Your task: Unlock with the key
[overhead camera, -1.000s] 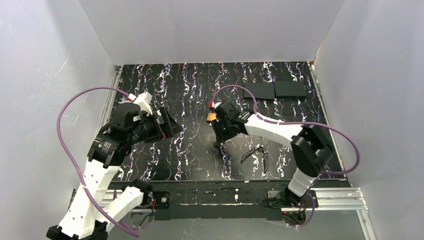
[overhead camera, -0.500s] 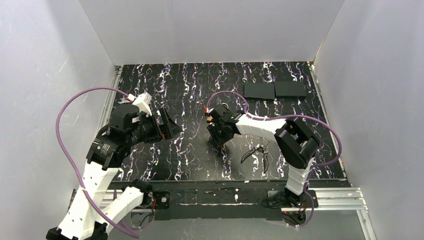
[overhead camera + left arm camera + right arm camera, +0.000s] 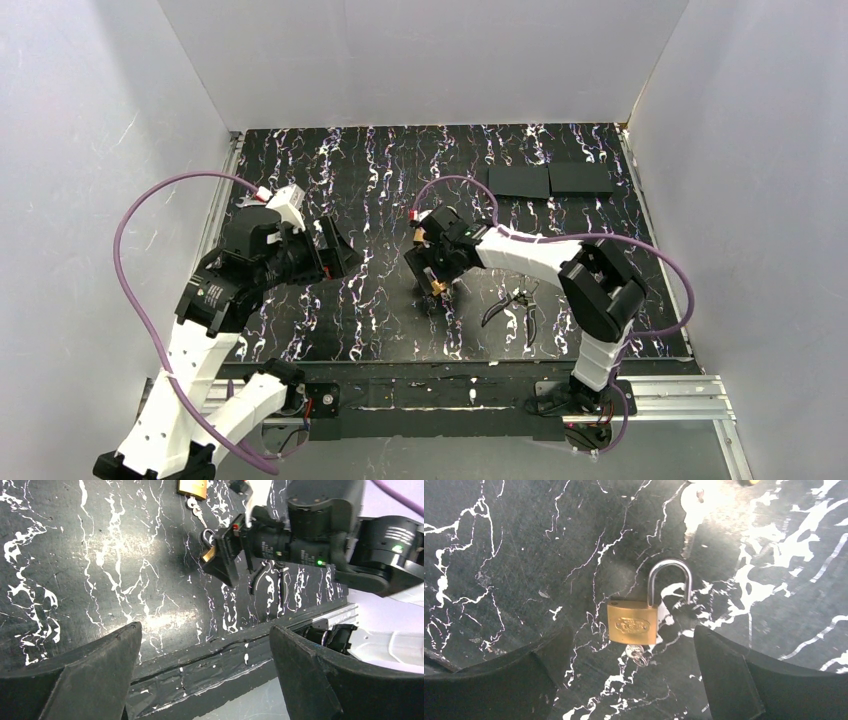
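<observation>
A: Where's the right gripper (image 3: 430,268)?
B: Just left of the pliers (image 3: 515,305), over a brass padlock (image 3: 438,285) on the surface (image 3: 380,180)
A: And the left gripper (image 3: 335,250)?
B: Well left of the pliers, jaws spread

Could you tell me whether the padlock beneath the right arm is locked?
Unlocked: on the padlock, the shackle has one leg in the body, the other free beside it.
</observation>
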